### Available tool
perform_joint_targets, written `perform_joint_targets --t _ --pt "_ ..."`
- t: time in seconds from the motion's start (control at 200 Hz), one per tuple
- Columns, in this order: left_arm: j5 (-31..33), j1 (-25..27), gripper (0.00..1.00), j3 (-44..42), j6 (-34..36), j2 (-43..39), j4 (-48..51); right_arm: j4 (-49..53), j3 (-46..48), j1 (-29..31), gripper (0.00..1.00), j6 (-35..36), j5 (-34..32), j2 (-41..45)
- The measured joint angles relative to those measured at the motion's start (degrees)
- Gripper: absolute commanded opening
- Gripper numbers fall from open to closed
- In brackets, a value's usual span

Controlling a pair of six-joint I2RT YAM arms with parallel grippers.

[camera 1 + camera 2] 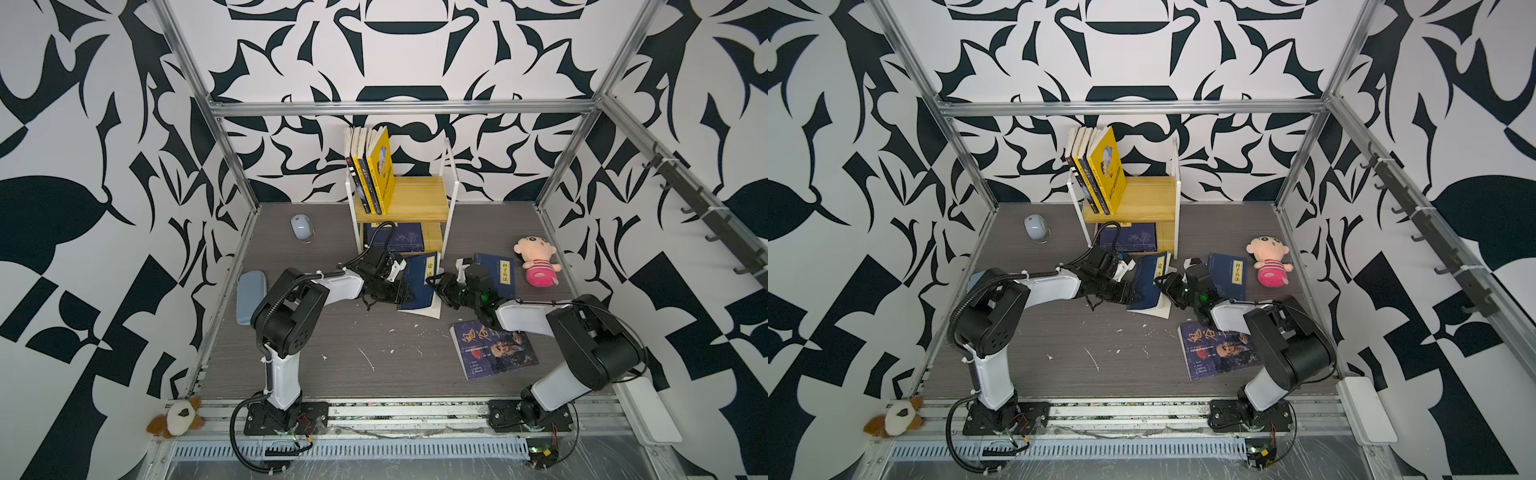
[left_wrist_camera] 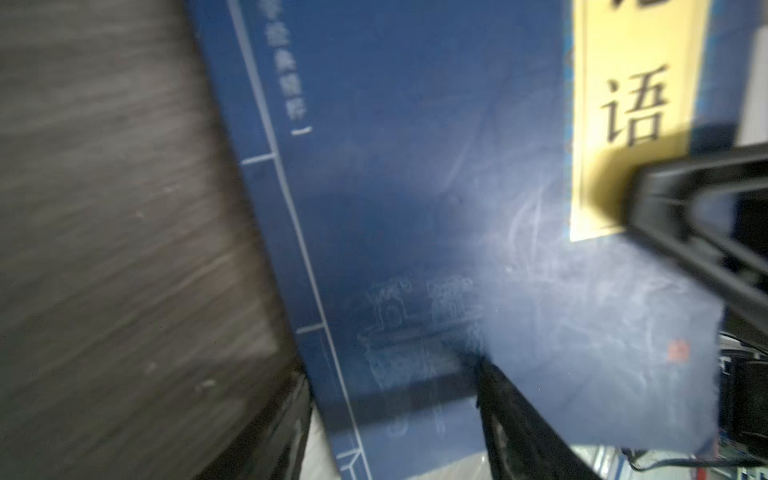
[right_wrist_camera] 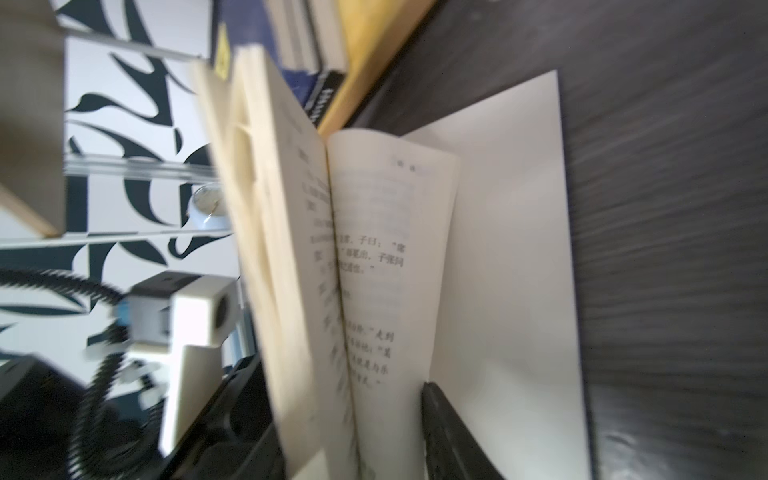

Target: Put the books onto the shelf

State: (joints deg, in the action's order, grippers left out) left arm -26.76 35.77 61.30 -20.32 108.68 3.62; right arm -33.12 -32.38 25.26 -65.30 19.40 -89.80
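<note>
Both left gripper (image 1: 403, 293) and right gripper (image 1: 435, 286), jaws partly apart, flank the splayed navy blue paperback with cream title label (image 1: 419, 276) just near of the yellowish wooden, white-framed shelf (image 1: 424, 195), seemingly to steady it; actual grip cannot be told.

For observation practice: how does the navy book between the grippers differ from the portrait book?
The navy book is propped up, pages open; the portrait book lies flat, closed. The navy book carries a yellow title strip; the portrait book, a face. Both are blue paperbacks.
</note>
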Motion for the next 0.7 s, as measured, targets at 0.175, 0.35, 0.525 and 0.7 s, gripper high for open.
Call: perform_joint_targets --t 0.175,0.35,0.525,0.7 --pt "-0.6 0.0 0.65 -1.0 -0.6 -0.7 0.0 1.6 0.0 0.0 0.53 1.2 0.6 0.2" --pt "-0.7 0.1 0.65 -1.9 -0.7 -1.2 -0.7 2.8 0.0 0.0 0.62 2.0 1.2 0.2" --pt "-0.7 0.2 0.65 -1.9 -0.7 -1.2 -0.8 2.2 0.0 0.4 0.76 0.9 1.7 0.2" --pt "-0.8 0.3 0.63 -2.0 -0.8 -1.2 -0.9 -1.4 0.0 1.9 0.90 -3.0 2.6 -1.2"
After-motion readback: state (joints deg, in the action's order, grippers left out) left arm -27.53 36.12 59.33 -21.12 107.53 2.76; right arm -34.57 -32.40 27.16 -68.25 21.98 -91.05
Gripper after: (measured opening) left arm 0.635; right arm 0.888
